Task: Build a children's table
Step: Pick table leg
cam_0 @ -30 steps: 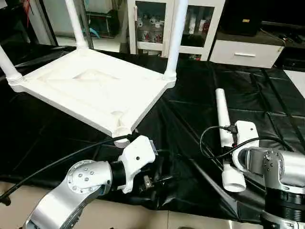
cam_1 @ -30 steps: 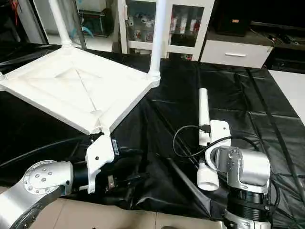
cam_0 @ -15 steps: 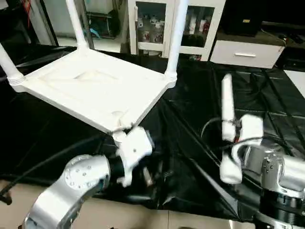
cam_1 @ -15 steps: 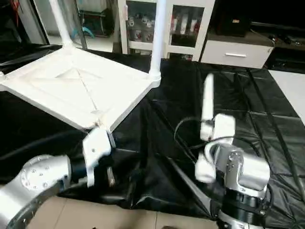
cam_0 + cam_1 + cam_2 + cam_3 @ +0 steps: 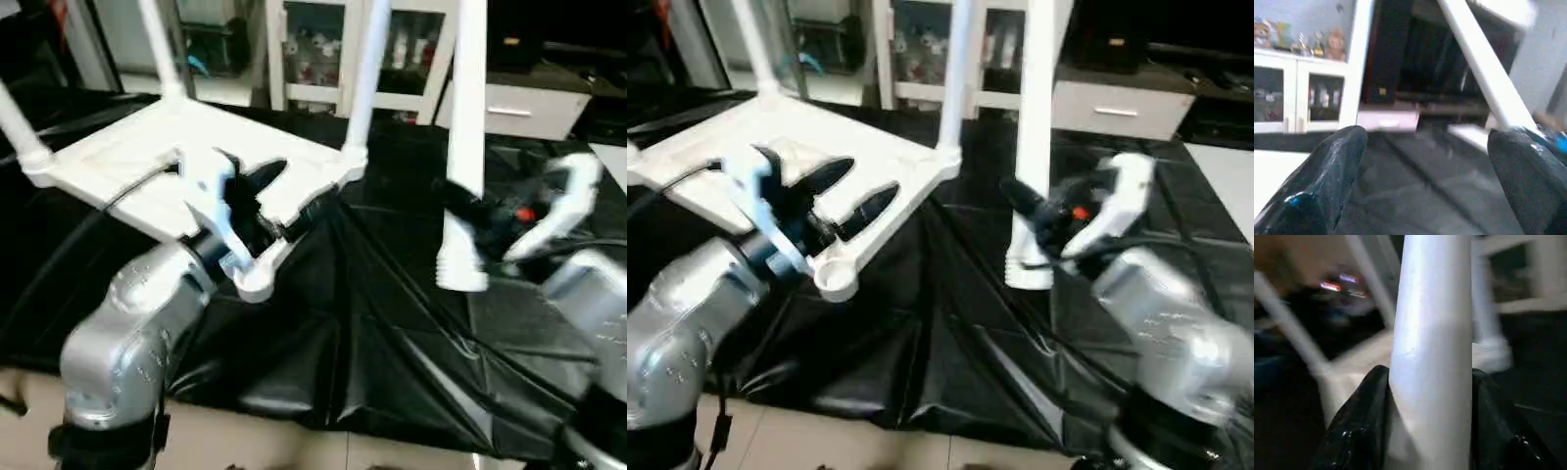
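Since the earlier frame, both arms have risen: the fourth leg (image 5: pixel 464 137), formerly lying on the black sheet (image 5: pixel 392 323) at lower right, now stands nearly upright in the right gripper (image 5: pixel 468 213), wide threaded end downward, right of centre in the left eye view. The left gripper (image 5: pixel 269 191), previously low under the near corner of the table top (image 5: pixel 127 162), now hovers above that corner at centre left.

Right gripper: fingers (image 5: pixel 1359 421) closed on either side of the leg, a little above its wide end. Left gripper: fingers (image 5: pixel 1327 171) spread wide, holding nothing.

Table top: inverted on the sheet, upper left of the frame, ribbed underside up, three legs (image 5: pixel 364 78) already seated at its other corners. The empty corner socket (image 5: pixel 257 282) lies at centre, just below the left gripper.

Risks, as judged from here:
- The leg is gripped near its lower end, so its long upper part may swing and tilt in the grip, bringing the end to the socket askew.
- With the left gripper not yet steadying the top, a push into the socket could shift or tip the top.
- The leg travelling toward the socket could strike the left gripper or the nearest standing leg.
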Motion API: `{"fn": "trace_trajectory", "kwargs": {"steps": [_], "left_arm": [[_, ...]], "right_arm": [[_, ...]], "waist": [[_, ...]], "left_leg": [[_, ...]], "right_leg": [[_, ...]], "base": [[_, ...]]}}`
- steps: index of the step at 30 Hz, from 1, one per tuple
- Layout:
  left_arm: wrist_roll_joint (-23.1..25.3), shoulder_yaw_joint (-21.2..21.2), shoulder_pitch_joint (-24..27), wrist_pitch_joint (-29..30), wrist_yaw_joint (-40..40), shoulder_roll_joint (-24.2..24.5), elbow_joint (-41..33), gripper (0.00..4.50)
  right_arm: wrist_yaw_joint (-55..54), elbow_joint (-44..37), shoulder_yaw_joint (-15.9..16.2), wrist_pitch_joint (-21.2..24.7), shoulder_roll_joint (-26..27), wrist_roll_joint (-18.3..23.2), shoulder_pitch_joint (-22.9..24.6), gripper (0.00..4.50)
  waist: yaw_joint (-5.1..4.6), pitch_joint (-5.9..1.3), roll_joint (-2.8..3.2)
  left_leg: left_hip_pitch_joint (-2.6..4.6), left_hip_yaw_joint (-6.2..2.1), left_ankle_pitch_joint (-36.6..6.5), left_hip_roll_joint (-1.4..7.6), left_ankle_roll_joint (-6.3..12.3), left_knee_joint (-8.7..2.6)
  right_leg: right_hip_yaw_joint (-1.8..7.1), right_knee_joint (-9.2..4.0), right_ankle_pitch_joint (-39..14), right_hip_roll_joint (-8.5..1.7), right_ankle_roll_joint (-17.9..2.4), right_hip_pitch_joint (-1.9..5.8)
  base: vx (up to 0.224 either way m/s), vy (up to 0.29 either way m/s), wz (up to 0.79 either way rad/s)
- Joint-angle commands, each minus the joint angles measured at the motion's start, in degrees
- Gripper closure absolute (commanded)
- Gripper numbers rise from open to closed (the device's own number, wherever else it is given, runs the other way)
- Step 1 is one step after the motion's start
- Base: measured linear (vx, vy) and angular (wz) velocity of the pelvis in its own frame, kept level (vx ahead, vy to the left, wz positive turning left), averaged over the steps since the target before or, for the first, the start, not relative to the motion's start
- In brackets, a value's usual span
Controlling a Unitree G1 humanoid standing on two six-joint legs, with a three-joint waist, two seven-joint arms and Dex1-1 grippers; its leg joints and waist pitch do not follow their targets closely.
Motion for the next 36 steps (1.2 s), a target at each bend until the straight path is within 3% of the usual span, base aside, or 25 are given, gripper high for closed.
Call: {"fn": "trace_trajectory", "kwargs": {"steps": [1, 3, 5, 6, 8, 11, 13, 14, 18, 19, 20, 22, 25, 26, 27, 29, 30, 34, 36], "left_arm": [[-3.4, 2.1, -2.6, 1.4, 1.6, -0.9, 0.6, 0.0], [-6.5, 3.8, -5.5, 2.2, 2.7, -2.3, 1.6, 0.0], [-8.0, 4.5, -7.0, 2.6, 3.2, -3.3, 2.1, 0.0], [-10.5, 5.2, -9.2, 3.3, 4.1, -5.0, 3.2, 0.0], [-11.8, 5.4, -10.8, 3.6, 4.7, -6.1, 4.0, 0.0], [-13.4, 5.9, -13.0, 4.6, 5.9, -7.4, 5.3, 0.0], [-13.1, 6.1, -14.4, 5.2, 7.6, -7.9, 7.0, 0.0], [-13.1, 6.1, -14.4, 5.2, 7.6, -7.9, 7.0, 0.0], [-9.4, 6.2, -16.9, 4.7, 12.7, -9.2, 13.9, 0.0], [-9.4, 6.2, -16.9, 4.7, 12.7, -9.2, 13.9, 0.0], [-9.1, 6.5, -18.0, 3.9, 14.2, -9.9, 16.1, 0.0], [-8.9, 7.2, -18.9, 3.4, 15.7, -10.7, 17.9, 0.0], [-8.2, 7.7, -19.7, 2.7, 17.5, -11.1, 19.8, 0.0], [-7.5, 7.7, -20.0, 2.2, 18.2, -11.1, 20.6, 0.0], [-7.5, 8.1, -20.4, 1.5, 18.6, -11.5, 21.3, 0.0], [-8.0, 8.4, -20.8, 1.4, 19.0, -12.1, 21.4, 0.0], [-8.0, 8.4, -20.8, 1.4, 19.0, -12.1, 21.4, 0.0], [-8.7, 9.2, -21.0, 2.9, 22.3, -13.3, 22.0, 0.0], [-9.6, 9.6, -21.0, 3.1, 22.6, -13.8, 22.1, 0.29]], "right_arm": [[2.3, -0.5, -2.7, 2.2, -0.3, 6.7, -2.1, 2.65], [4.1, 0.3, -2.6, 3.6, -0.4, 10.4, -2.7, 2.65], [5.3, 0.5, -1.3, 3.8, -1.0, 11.2, -2.3, 2.65], [6.7, 0.6, 0.9, 4.4, -1.4, 12.1, -2.1, 2.65], [7.4, 0.3, 2.8, 4.9, -1.4, 12.5, -2.3, 2.65], [7.9, -0.2, 6.8, 4.6, -2.1, 11.4, -2.3, 2.65], [7.7, -1.2, 15.3, -1.2, -4.8, 4.3, -1.2, 2.65], [7.7, -1.2, 15.3, -1.2, -4.8, 4.3, -1.2, 2.65], [4.6, 1.2, 31.7, -18.5, -7.1, -13.3, -0.2, 2.66], [4.6, 1.2, 31.7, -18.5, -7.1, -13.3, -0.2, 2.66], [3.5, 1.8, 35.1, -23.0, -6.9, -16.9, -0.1, 2.66], [2.2, 1.9, 37.9, -26.4, -7.0, -19.9, -0.1, 2.66], [1.0, 2.4, 40.7, -29.6, -7.5, -22.6, -0.1, 2.66], [-0.3, 2.7, 41.8, -30.8, -7.6, -24.4, -0.2, 2.66], [-1.8, 3.7, 44.9, -34.4, -8.8, -29.0, -0.4, 2.66], [-4.4, 5.4, 48.0, -39.2, -10.2, -35.4, -0.5, 2.66], [-4.4, 5.4, 48.0, -39.2, -10.2, -35.4, -0.5, 2.66], [-10.7, 7.8, 49.9, -44.5, -9.8, -42.8, -0.9, 2.66], [-11.9, 8.3, 51.3, -46.1, -10.3, -45.2, -1.0, 2.66]], "waist": [[0.36, -3.37, -0.49], [0.7, -3.33, -1.95], [1.08, -3.34, -1.49], [1.04, -3.42, -2.04], [1.14, -3.42, -2.0], [1.22, -3.6, -2.43], [1.34, -3.64, -2.6], [1.42, -3.61, -2.58], [1.74, -3.52, -2.9], [1.68, -3.45, -2.84], [1.78, -3.48, -3.24], [2.1, -3.48, -2.85], [2.14, -3.55, -2.97], [2.17, -3.6, -2.77], [2.15, -3.66, -2.58], [2.12, -3.7, -2.87], [2.06, -3.66, -2.81], [1.93, -3.59, -2.64], [1.88, -3.51, -2.73]], "left_leg": [[-0.59, -0.33, -4.1, 2.18, 2.43, -3.94], [-0.64, -0.23, -3.6, 2.4, 2.77, -3.99], [-0.6, -0.33, -3.0, 2.52, 2.21, -4.05], [-0.53, -0.25, -3.0, 2.68, 1.91, -4.07], [-0.69, -0.37, -2.6, 2.8, 1.36, -4.17], [-0.81, -0.44, -1.0, 2.91, 0.94, -4.1], [-0.98, -0.44, -0.3, 2.98, 0.5, -4.04], [-0.86, -0.4, 0.0, 2.98, 0.04, -4.06], [-1.03, -0.45, -1.3, 3.05, -1.13, -4.17], [-0.97, -0.37, -1.8, 2.99, -1.35, -4.14], [-0.81, -0.42, -2.5, 3.12, -1.19, -4.25], [-0.81, -0.53, -2.0, 3.27, -1.58, -4.31], [-0.68, -0.66, -1.1, 3.41, -1.32, -4.33], [-0.62, -0.66, -0.4, 3.39, -1.01, -4.28], [-0.62, -0.63, 0.4, 3.35, -0.92, -4.21], [-0.75, -0.61, 0.7, 3.28, -1.43, -4.22], [-0.71, -0.56, 0.3, 3.31, -1.41, -4.2], [-0.64, -0.49, -1.4, 3.3, -1.13, -4.22], [-0.57, -0.46, -2.2, 3.24, -1.45, -4.24]], "right_leg": [[2.91, -4.88, -15.4, -3.85, -9.2, 3.24], [2.73, -5.12, -17.2, -3.99, -8.4, 3.09], [2.66, -5.01, -17.8, -4.17, -8.0, 3.02], [2.55, -5.19, -17.4, -4.17, -7.8, 2.98], [2.53, -5.14, -16.3, -4.33, -7.8, 3.09], [2.46, -4.78, -13.4, -4.44, -8.0, 3.32], [2.46, -4.76, -12.7, -4.54, -7.5, 3.49], [2.57, -4.74, -12.5, -4.54, -7.0, 3.5], [2.57, -4.97, -15.2, -4.82, -4.9, 3.37], [2.59, -5.12, -15.8, -4.79, -4.7, 3.24], [2.62, -5.09, -16.1, -4.84, -4.7, 3.34], [2.58, -4.86, -14.5, -4.83, -5.0, 3.19], [2.6, -4.25, -8.9, -4.73, -6.4, 3.37], [2.64, -3.94, -6.7, -4.73, -7.3, 3.46], [2.6, -3.87, -4.8, -4.61, -7.9, 3.42], [2.56, -3.75, -3.4, -4.71, -8.5, 3.79], [2.64, -3.72, -3.2, -4.77, -8.9, 3.73], [2.7, -3.71, -3.7, -4.73, -9.4, 3.73], [2.67, -3.84, -4.7, -4.61, -9.1, 3.74]], "base": [[0.0, 0.0, 0.0], [0.0, 0.0, 0.0], [0.0, 0.0, 0.0], [0.0, 0.0, 0.0], [0.0, 0.0, 0.0], [0.0, 0.0, 0.0], [0.0, 0.0, 0.0], [0.0, 0.0, 0.0], [0.0, 0.0, 0.0], [0.0, 0.0, 0.0], [0.0, 0.0, 0.0], [0.0, 0.0, 0.0], [0.0, 0.0, 0.0], [0.0, 0.0, 0.0], [0.0, 0.0, 0.0], [0.0, 0.0, 0.0], [0.0, 0.0, 0.0], [0.0, 0.0, 0.0], [0.0, 0.0, 0.0]]}}
